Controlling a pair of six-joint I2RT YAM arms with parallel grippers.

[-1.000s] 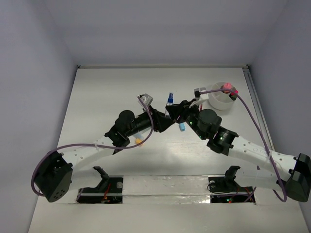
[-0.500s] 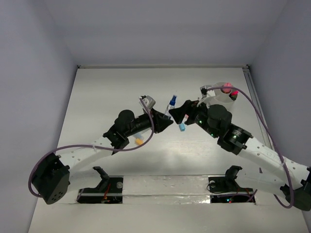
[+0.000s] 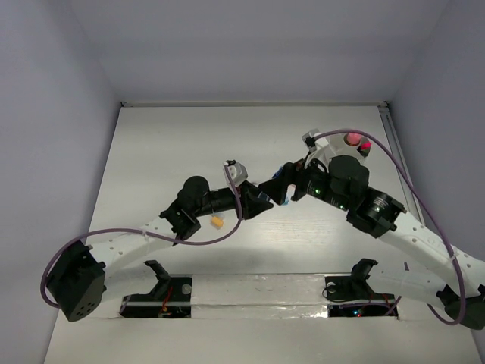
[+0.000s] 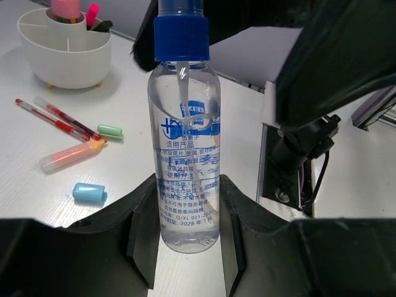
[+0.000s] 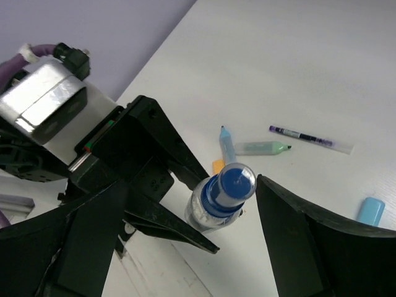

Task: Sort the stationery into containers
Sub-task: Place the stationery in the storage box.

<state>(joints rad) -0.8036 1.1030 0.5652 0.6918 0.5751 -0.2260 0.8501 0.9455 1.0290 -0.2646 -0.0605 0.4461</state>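
L claw (image 4: 187,238) is clenched on a clear plastic bottle (image 4: 185,142), black fingers pressed to both sides of its lower body. The bottle stands upright above the table (image 3: 174,144) at mid-scene, btwn the two arms. Its round blue cap (image 4: 180,37) is ribbed and cut off at the top edge of the L wrist view. A thin dip tube shows through the clear wall. The label is blue print, mostly Chinese characters. Only "Q/XL 001" and "2028" read clearly, the rest is too small.

R claw (image 5: 192,192) is released: fingers spread wide either side of the cap, a gap on each side, touching nothing.

From above, the arms hide the bottle and most loose stationery.

L wrist view, left to right on the table:
- two thin red pens (image 4: 55,120), side by side
- orange highlighter (image 4: 71,154) w/ a clear body
- blue marker cap, rounded
- pale-green stub (image 4: 110,130)

R wrist view, left to right:
- blue marker (image 5: 227,143)
- pale-green highlighter (image 5: 263,147)
- thin pen (image 5: 303,135) w/ a purple end

Top left in the L wrist view, the white round cup (image 4: 62,59) has inner dividers and holds pink markers (image 4: 65,7), cut off at the frame top. From above the R arm covers nearly all of it.
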